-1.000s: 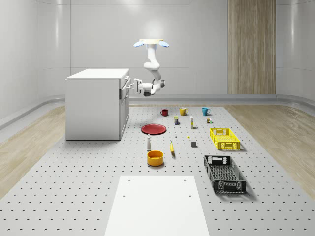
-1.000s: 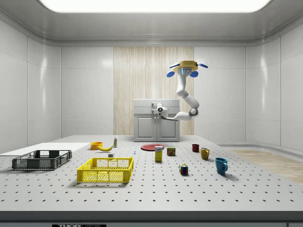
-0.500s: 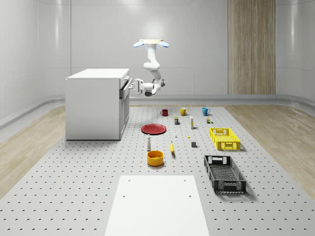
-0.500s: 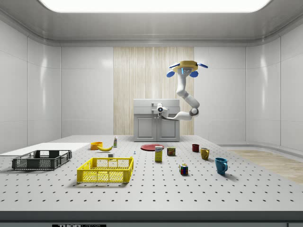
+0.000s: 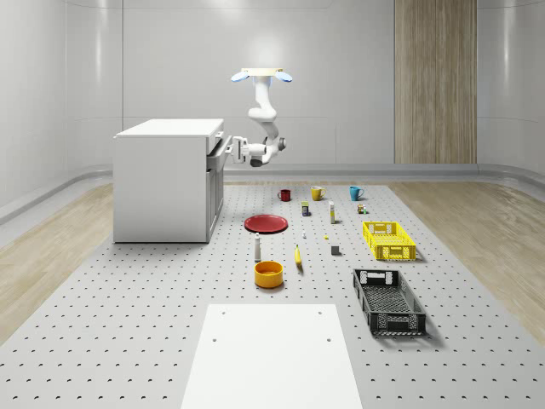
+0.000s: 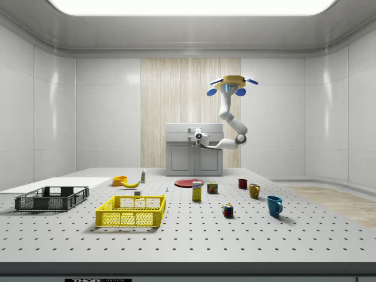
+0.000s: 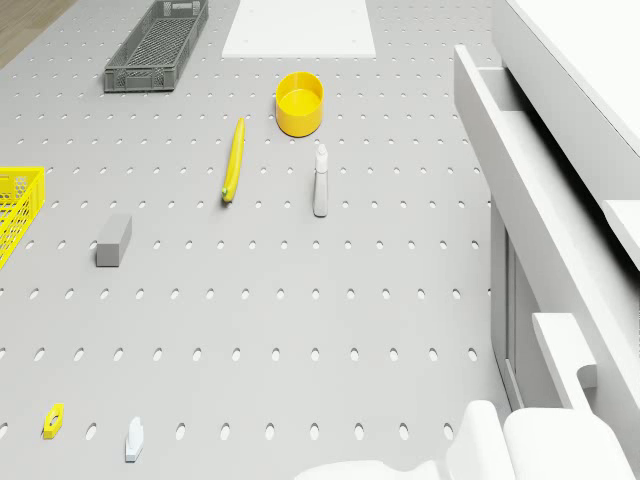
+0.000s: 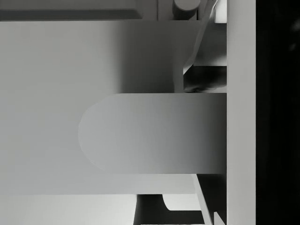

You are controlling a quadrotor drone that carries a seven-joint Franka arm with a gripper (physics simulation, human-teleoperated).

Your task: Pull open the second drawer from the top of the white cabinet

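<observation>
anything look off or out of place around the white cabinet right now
One drawer near the top of the white cabinet juts out from its front, partly open, with the tool at it. The drone hovers beside the cabinet. Nothing looks spilled or damaged.

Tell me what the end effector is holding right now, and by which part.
The end effector sits at the pulled-out drawer front, apparently on its handle; an actual grip cannot be confirmed.
</observation>
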